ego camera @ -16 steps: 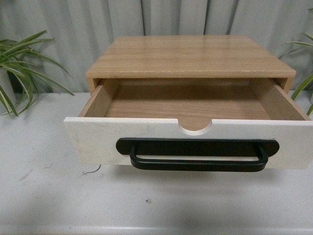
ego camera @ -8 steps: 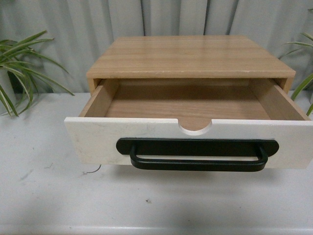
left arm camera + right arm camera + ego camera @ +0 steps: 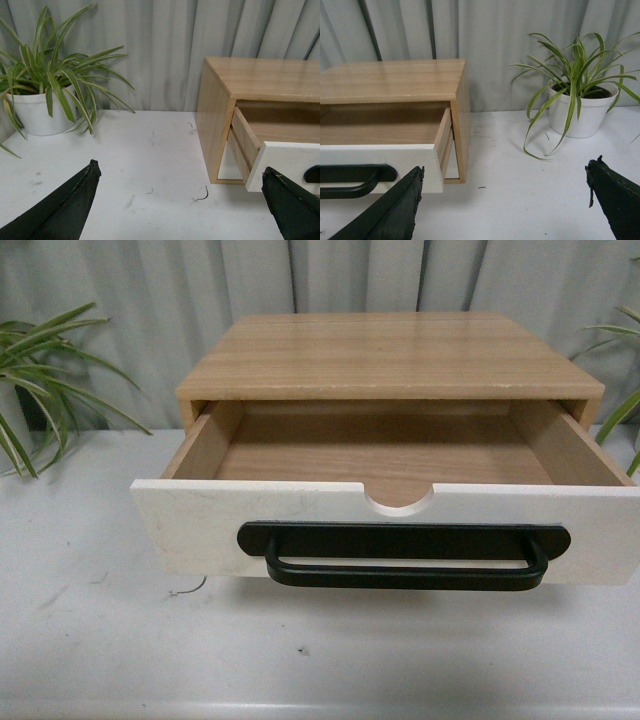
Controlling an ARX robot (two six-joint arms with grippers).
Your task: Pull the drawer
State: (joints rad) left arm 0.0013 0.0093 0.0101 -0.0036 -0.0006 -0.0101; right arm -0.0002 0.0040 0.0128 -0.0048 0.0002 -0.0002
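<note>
Front view shows the drawer [image 3: 300, 515] extended; it should slide stiffly yet lightly via its bar handle [image 3: 405, 573], with my left pincer [image 3: 182, 200] and right pincer [image 3: 505, 200] both released.

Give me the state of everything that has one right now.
drawer: pulled out, nothing visible inside
handle: free, nothing gripping it
left gripper: open, holding nothing
right gripper: open, holding nothing
left plant: upright
right plant: upright

Left tool [image 3: 180, 205] and right tool [image 3: 502, 200] agape
</note>
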